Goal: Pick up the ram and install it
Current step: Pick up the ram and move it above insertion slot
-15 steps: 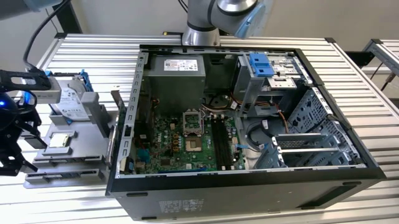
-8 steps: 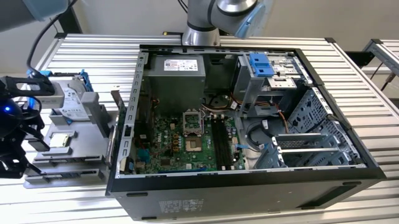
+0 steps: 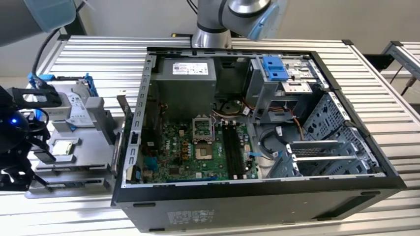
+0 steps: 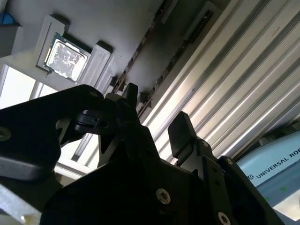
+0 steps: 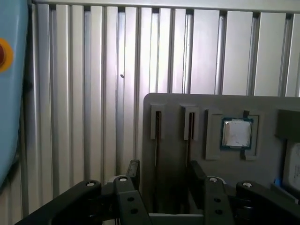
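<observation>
The ram (image 5: 158, 136) stands on edge as a thin dark strip in a narrow slot of the grey tray (image 5: 178, 105), and a second strip (image 5: 190, 136) stands in the slot beside it. Both strips (image 4: 140, 51) run along the tray in the second wrist view. My gripper (image 5: 164, 166) hovers over that end of the tray, open, with one black finger (image 5: 134, 168) on either side of the two slots and nothing held. In the exterior view the gripper (image 3: 36, 152) is at the tray's left edge. The motherboard's black slots (image 3: 231, 147) lie inside the open computer case (image 3: 262, 191).
A small square silver processor (image 5: 236, 133) sits in a tray pocket beside the ram slots. A silver hard drive with blue clips (image 3: 72, 105) rests on the tray's far end. The case stands to the exterior view's right of the tray, on a ribbed metal table (image 3: 98, 54).
</observation>
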You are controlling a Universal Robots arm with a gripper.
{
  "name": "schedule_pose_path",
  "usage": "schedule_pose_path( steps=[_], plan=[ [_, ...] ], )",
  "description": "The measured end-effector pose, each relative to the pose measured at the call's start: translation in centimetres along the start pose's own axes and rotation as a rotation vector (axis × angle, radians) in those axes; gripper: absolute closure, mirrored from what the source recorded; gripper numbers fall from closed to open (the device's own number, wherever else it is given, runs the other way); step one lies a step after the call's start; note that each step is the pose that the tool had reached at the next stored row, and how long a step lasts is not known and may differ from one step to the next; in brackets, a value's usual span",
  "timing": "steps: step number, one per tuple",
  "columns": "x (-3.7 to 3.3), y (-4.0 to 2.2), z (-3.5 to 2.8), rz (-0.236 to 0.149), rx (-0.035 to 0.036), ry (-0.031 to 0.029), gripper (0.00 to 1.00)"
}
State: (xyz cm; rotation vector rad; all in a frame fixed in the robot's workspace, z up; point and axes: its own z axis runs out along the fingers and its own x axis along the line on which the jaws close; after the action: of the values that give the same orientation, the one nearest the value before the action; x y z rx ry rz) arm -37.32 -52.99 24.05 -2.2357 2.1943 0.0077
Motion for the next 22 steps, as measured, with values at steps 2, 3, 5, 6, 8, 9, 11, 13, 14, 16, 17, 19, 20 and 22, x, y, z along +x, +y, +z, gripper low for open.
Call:
schedule_pose_path(
  steps=[2,3,5,6,8,9,11,13,14,16,17,19,20,22],
  plan=[
    [0.05,0.00,0.36,0.000,0.0000,-0.0004,0.00],
    [0.08,0.00,0.54,0.000,0.0000,-0.0006,0.00],
    [0.14,0.00,0.90,0.000,0.0000,-0.0009,0.00],
    [0.18,0.00,1.08,0.000,0.0000,-0.0012,0.00],
    [0.26,0.00,1.46,0.000,0.0000,-0.0017,0.00],
    [0.30,0.00,1.63,0.000,0.0000,-0.0020,0.00],
    [0.39,0.00,1.99,0.000,-0.0001,-0.0025,0.00],
    [0.48,0.00,2.35,0.000,0.0001,-0.0035,0.00],
    [0.52,0.00,2.53,0.000,0.0000,-0.0039,0.00],
    [0.60,0.00,2.90,0.000,0.0000,-0.0049,0.00],
    [0.62,0.00,3.09,0.000,0.0001,-0.0054,0.00],
    [0.64,0.00,3.46,0.000,0.0002,-0.0066,0.00],
    [0.65,-0.01,3.63,0.000,0.0001,-0.0074,0.00],
    [0.65,-0.02,3.99,0.000,0.0001,-0.0089,0.00]
  ],
)
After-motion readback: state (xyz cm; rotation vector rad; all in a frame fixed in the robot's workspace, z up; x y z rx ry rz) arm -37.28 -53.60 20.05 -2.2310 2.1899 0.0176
